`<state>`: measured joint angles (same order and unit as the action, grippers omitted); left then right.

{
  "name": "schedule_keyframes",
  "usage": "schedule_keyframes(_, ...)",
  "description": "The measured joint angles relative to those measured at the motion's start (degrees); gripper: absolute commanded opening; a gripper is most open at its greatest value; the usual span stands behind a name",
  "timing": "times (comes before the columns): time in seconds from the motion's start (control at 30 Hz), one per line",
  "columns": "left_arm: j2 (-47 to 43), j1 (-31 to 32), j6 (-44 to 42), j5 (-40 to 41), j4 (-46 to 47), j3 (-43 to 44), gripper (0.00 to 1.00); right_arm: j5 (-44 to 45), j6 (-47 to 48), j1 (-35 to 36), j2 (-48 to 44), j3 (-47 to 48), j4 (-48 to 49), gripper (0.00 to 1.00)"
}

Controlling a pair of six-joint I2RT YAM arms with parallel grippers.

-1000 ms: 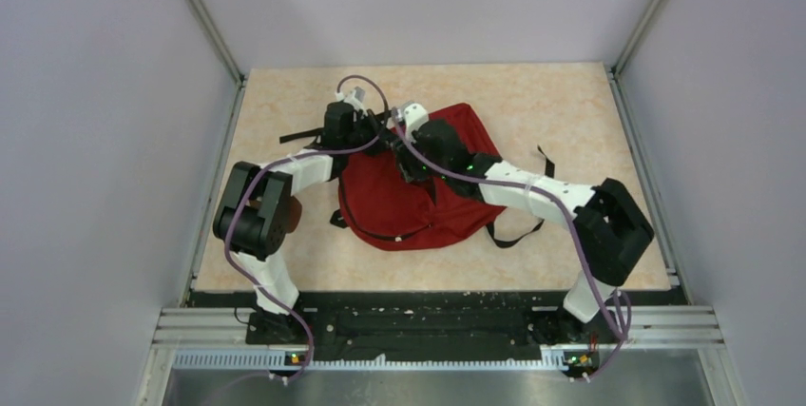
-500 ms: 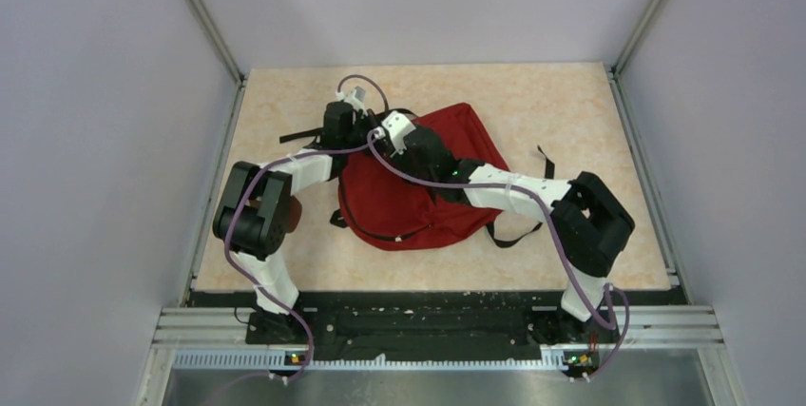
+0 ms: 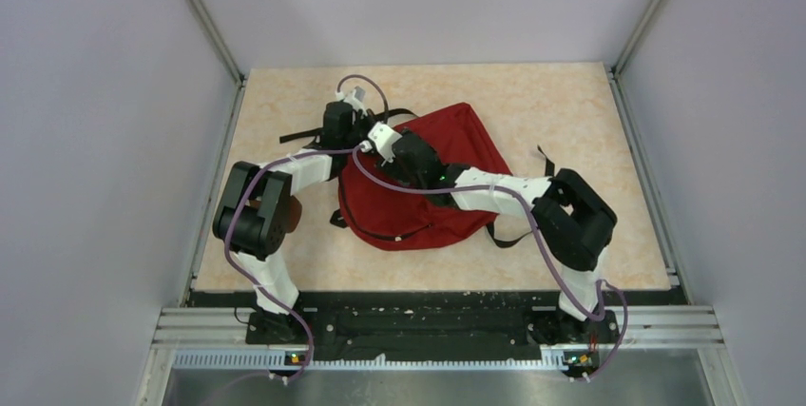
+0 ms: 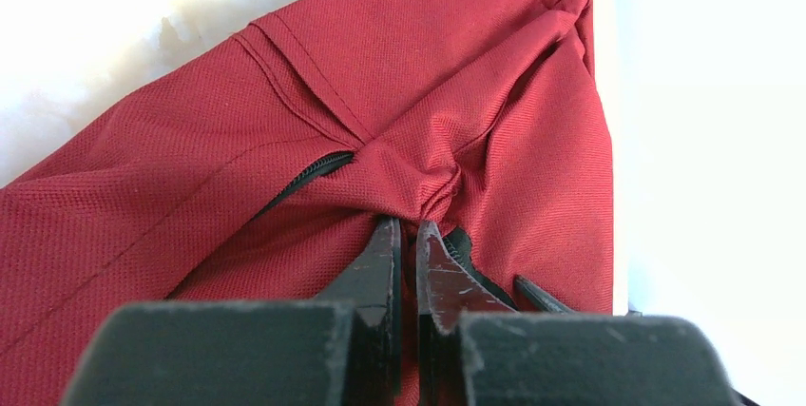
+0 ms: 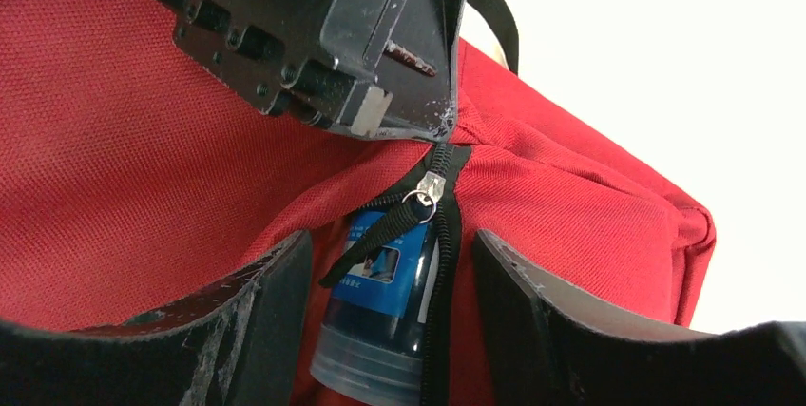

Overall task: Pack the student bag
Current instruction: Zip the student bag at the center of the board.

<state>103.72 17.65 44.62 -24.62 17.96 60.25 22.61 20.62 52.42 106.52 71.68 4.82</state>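
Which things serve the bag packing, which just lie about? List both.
In the job: student bag, blue bottle in its opening, left gripper pinching its fabric, right gripper open astride the zipper pull.
Lying about: brown pouch, left of the bag.

**A:** What sort of place is this?

**B:** A robotics lab cell. Plain pale wall panels (image 3: 95, 159) box in the tabletop (image 3: 589, 102) on three sides, and bare aluminium posts (image 3: 202, 18) run up the far corners.

**A:** What else points that way?

**B:** A slotted metal rail (image 3: 428, 325) crosses the near edge, with the left arm (image 3: 276, 278) and right arm (image 3: 573, 294) fixed at it. Purple cables (image 3: 544, 249) hang loose along the arms. The tabletop itself is a beige, marble-patterned sheet.
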Motion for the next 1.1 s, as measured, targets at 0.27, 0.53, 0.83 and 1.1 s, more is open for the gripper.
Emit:
schedule_keyframes(0.27, 0.00, -0.33, 0.00, 0.02, 0.04, 0.00, 0.00, 5.92, 3.74, 0.83, 3.50, 3.17, 1.68, 0.25)
schedule_keyframes(0.53, 0.00, -0.39, 0.02, 0.04, 0.13, 0.00, 0.00, 10.32, 5.05, 1.05, 4.81, 5.27, 2.34, 0.00)
schedule_keyframes(0.83, -0.09, -0.37, 0.70, -0.11, 0.15, -0.02, 0.00, 8.66, -2.05, 1.01, 2.78, 7.26, -5.68, 0.00)
schedule_keyframes(1.1, -1.07, -0.31, 1.86, -1.55, 1.05, -1.16, 0.00, 2.69, -11.37, 0.28, 0.61, 10.51, -18.05, 0.00)
